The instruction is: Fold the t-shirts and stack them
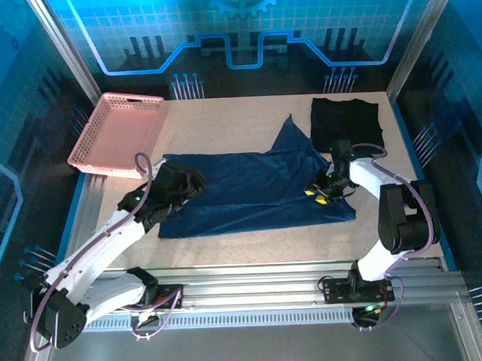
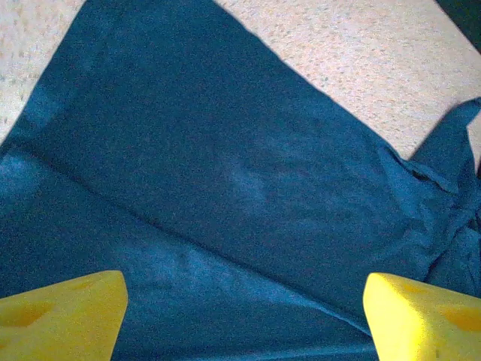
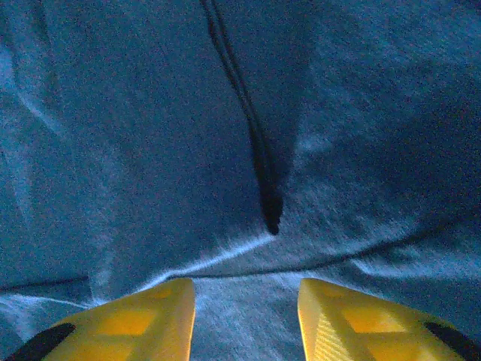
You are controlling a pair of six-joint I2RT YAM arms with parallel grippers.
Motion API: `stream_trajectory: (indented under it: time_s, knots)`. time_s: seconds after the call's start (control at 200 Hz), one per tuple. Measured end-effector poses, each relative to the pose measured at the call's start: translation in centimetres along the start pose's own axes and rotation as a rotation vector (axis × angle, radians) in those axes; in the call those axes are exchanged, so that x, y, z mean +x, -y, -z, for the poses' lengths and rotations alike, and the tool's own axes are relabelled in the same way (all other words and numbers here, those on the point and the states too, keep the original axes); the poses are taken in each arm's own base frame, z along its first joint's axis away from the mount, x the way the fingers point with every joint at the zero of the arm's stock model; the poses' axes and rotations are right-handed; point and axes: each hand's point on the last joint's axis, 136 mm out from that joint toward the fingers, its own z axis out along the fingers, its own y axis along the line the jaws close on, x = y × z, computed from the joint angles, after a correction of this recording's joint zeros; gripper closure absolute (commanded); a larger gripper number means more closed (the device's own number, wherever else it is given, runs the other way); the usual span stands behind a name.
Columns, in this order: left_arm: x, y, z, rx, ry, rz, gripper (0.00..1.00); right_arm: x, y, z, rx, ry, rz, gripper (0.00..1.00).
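At the left gripper (image 2: 242,301): released, spread wide, nothing between the yellow fingers (image 2: 64,312), hovering over the navy t-shirt (image 2: 225,165). At the right gripper (image 3: 246,293): released too, parted less widely, close above navy cloth, with a dark crease pointing down toward the gap.

From the wrists: soft folds, a hem, a strip of speckled tabletop (image 2: 353,53).

From above instead: left gripper (image 1: 190,185) at the shirt's left edge, right gripper (image 1: 321,195) at its right edge near the front corner. Navy t-shirt (image 1: 257,192) spread roughly flat mid-tabletop, one peak of cloth toward the back. Just beside that peak, touching or not impossible to tell: black t-shirt (image 1: 347,121), folded square. At the back left corner: pink basket (image 1: 117,133).

Counted: two grippers, two t-shirts, one basket.
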Motion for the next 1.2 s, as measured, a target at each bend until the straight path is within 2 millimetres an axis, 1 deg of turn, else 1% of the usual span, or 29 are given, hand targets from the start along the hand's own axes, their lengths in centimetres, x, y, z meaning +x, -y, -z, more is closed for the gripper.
stream_trajectory:
  time_s: [0.08,0.15,0.17,0.195,0.21,0.265,0.335,0.385,0.445,0.525,0.595,0.685,0.85,0.97,1.201]
  knots:
    - [-0.6,0.3,1.0,0.034,0.023,-0.029,0.12,-0.1,0.1,-0.4,0.002,-0.007,-0.009,0.71]
    - [-1.1,0.5,2.0,0.06,0.048,-0.057,0.1,-0.1,0.2,-0.7,0.007,-0.013,-0.017,0.81]
    - [-1.3,0.6,2.3,0.069,0.057,-0.068,0.08,-0.1,0.2,-0.7,0.007,-0.013,-0.022,0.83]
    - [-1.5,0.7,2.7,0.079,0.067,-0.086,0.04,-0.1,0.2,-0.8,0.007,-0.014,-0.02,0.87]
    - [-1.6,0.7,2.9,0.085,0.074,-0.087,0.03,-0.1,0.2,-0.8,0.007,-0.014,-0.023,0.89]
    - [-2.0,0.9,3.7,0.106,0.093,-0.131,0.02,-0.2,0.1,-0.8,0.002,-0.013,-0.024,0.94]
    - [-2.4,1.2,4.6,0.131,0.115,-0.187,0.01,-0.3,-0.4,-0.6,-0.011,-0.01,-0.021,0.98]
    - [-2.8,1.8,5.4,0.152,0.128,-0.234,0.01,-0.7,-1.0,-0.2,-0.023,-0.002,-0.007,1.0]
    - [-3.2,2.4,6.2,0.172,0.138,-0.289,0.01,-1.2,-2.3,0.4,-0.04,0.014,0.019,1.0]
    - [-3.6,3.1,7.1,0.193,0.145,-0.356,0.01,-1.8,-4.7,1.4,-0.076,0.042,0.071,1.0]
    - [-3.6,3.1,7.5,0.194,0.148,-0.398,0.01,-2.1,-6.6,2.1,-0.103,0.061,0.11,1.0]
    - [-3.4,2.7,7.5,0.182,0.14,-0.432,0.01,-2.3,-8.0,2.4,-0.122,0.065,0.136,1.0]
    - [-3.0,2.6,7.6,0.191,0.127,-0.449,0.01,-2.1,-9.3,1.4,-0.12,0.028,0.161,1.0]
    - [-2.3,2.1,7.0,0.184,0.101,-0.455,0.01,-2.2,-10.4,0.3,-0.111,0.005,0.18,1.0]
    - [-0.7,1.3,5.8,0.178,0.044,-0.458,0.01,-3.0,-13.7,-1.5,-0.11,-0.023,0.247,1.0]
